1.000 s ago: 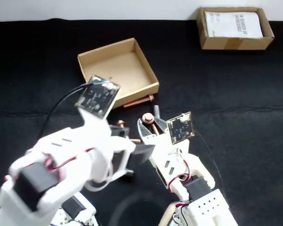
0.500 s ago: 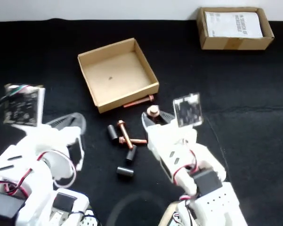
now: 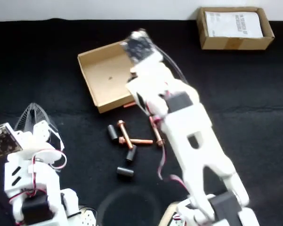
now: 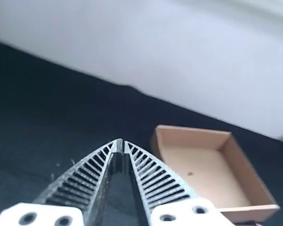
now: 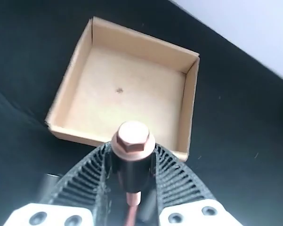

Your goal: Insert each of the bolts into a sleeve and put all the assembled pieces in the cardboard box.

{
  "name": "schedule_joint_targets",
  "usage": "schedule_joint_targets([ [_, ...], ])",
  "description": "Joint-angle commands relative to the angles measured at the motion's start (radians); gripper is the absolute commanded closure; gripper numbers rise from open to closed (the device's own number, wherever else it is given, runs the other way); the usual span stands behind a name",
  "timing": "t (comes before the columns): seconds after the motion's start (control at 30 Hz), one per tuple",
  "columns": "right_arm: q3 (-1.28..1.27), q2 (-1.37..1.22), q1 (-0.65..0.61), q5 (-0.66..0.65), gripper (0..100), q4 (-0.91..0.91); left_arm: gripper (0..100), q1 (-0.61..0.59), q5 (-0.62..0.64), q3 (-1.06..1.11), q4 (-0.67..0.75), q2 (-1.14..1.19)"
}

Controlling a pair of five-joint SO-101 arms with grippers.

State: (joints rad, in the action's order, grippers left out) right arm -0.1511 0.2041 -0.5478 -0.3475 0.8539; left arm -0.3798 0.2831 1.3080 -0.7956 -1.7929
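The right claw point(image 5: 132, 150), ribbed black plastic, is clamped on a black cylindrical sleeve point(image 5: 130, 170) with a copper bolt point(image 5: 133, 135) through it. The bolt's flanged hexagonal head sits on top of the sleeve, and its thin shank pokes out underneath. The piece is held at the edge of the box point(image 5: 127, 94), a shallow square tray of plain brown cardboard with a small dark speck on its floor. Whether the piece is already over the floor of the box I cannot tell. In the high view the white right arm point(image 3: 188, 127) extends over the table point(image 3: 254, 117), which is covered in matt black cloth, to the right side of the box.

On the cloth in front of the box lie loose bolts point(image 3: 125, 135), slim copper rods with wider heads. Among and beside them are three loose sleeves point(image 3: 125, 171), short and black.

The left claw point(image 3: 34, 114) is at the table's left side, well apart from the parts. Its ribbed fingers are together at the tips and grip nothing.

A second box point(image 3: 228, 43), also cardboard, sits at the far right with a white printed sheet in it.
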Motion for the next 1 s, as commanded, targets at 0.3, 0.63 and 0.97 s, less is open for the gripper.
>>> schedule_joint_targets([
  [0.3,0.562,-0.613,-0.002,-0.684,99.1,-0.136,97,-0.219,0.002,0.173,0.003,-0.008],
  [0.63,0.677,-0.763,-0.074,-0.772,97.8,-0.108,97,-0.242,-0.005,0.274,0.005,-0.025],
  [0.97,0.690,-0.723,-0.079,-0.713,78.1,0.122,97,-0.243,-0.006,0.274,0.002,-0.025],
])
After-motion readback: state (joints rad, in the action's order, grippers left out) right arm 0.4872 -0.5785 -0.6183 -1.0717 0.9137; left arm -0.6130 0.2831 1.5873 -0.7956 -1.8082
